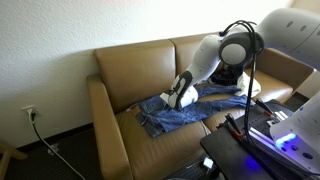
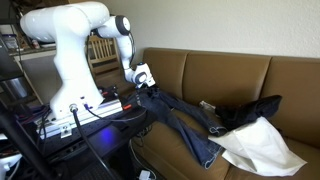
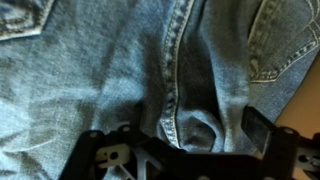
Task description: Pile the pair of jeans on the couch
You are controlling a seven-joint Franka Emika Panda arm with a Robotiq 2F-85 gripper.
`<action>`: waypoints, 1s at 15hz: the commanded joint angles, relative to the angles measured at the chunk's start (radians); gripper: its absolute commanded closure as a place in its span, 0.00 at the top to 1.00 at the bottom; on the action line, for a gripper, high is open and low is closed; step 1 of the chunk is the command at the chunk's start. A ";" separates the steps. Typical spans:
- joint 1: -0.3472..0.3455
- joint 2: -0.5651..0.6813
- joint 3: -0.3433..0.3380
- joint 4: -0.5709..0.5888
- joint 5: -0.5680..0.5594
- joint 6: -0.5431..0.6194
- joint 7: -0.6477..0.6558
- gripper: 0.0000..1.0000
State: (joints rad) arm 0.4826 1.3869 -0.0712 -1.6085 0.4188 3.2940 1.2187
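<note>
Fingers (image 3: 256, 126) wide apart over a bunched seam of the pair of jeans (image 3: 100, 70) on the couch (image 1: 130, 65)

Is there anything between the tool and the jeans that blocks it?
Nothing visible. The tool is right down at the jeans on the couch; the wrist view shows only denim under it.

On the couch (image 1: 135, 70) I see a bare strip of seat at 9 o'clock from the gripper (image 1: 180, 97), with open air above. At 3 o'clock a thin black cable hangs clear of the jaws. In an exterior view the black item (image 2: 255, 110) and white cloth (image 2: 262, 148) fill the seat at 4 o'clock. In the wrist view the jaws stand wide apart, low over bunched jeans (image 3: 120, 70).
</note>
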 commanded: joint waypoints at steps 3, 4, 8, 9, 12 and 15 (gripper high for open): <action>0.083 0.146 -0.116 0.191 0.098 -0.066 0.051 0.66; 0.086 0.087 -0.114 0.117 0.101 -0.056 0.047 0.59; 0.078 0.086 -0.112 0.141 0.094 -0.099 0.083 0.31; 0.071 0.083 -0.107 0.144 0.090 -0.113 0.092 0.25; 0.027 0.082 -0.075 0.157 0.074 -0.147 0.116 0.04; -0.017 0.080 -0.048 0.182 0.069 -0.199 0.156 0.04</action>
State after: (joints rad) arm 0.5270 1.4714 -0.1574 -1.4566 0.4989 3.1625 1.3496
